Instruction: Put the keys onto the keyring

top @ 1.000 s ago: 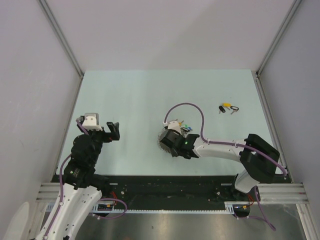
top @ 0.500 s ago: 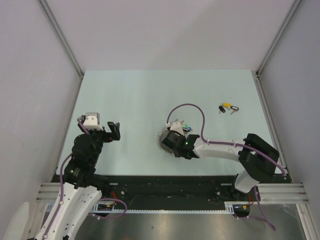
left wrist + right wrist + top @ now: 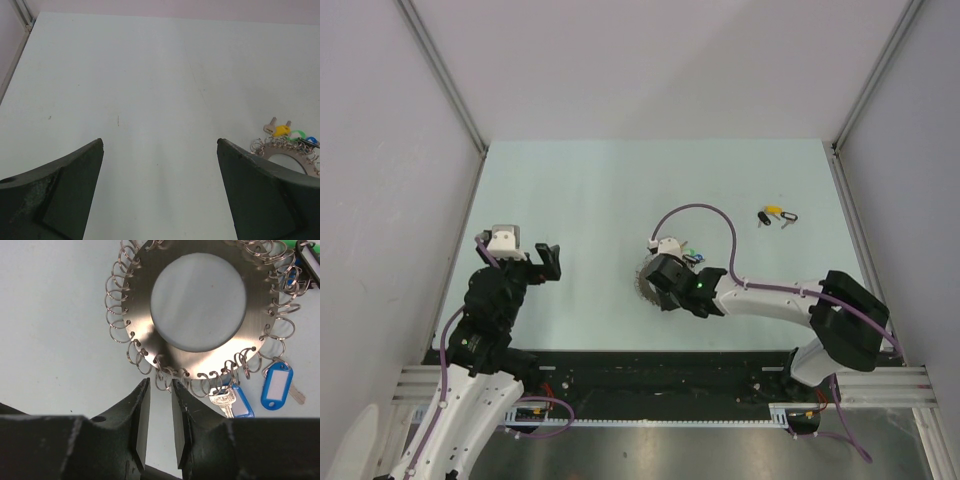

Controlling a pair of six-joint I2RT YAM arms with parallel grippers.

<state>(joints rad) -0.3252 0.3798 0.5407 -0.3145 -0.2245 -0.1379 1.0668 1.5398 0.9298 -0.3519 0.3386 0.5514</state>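
Note:
The keyring is a flat metal disc with a round hole, edged with many small wire rings. It fills the right wrist view, and its edge shows in the left wrist view. My right gripper hovers right over it. Its jaws stand a narrow gap apart, with a small wire ring at their tips, not pinched. The loose keys, with black and yellow tags, lie far right on the table. My left gripper is wide open and empty at the left.
Blue tags and a silver key hang on the disc's rim; yellow and green tags hang on its far side. A purple cable arcs over the right arm. Grey walls border the pale green table.
The right arm's elbow and base link have shifted slightly to the right; its gripper stays over the keyring. The left arm has barely moved.

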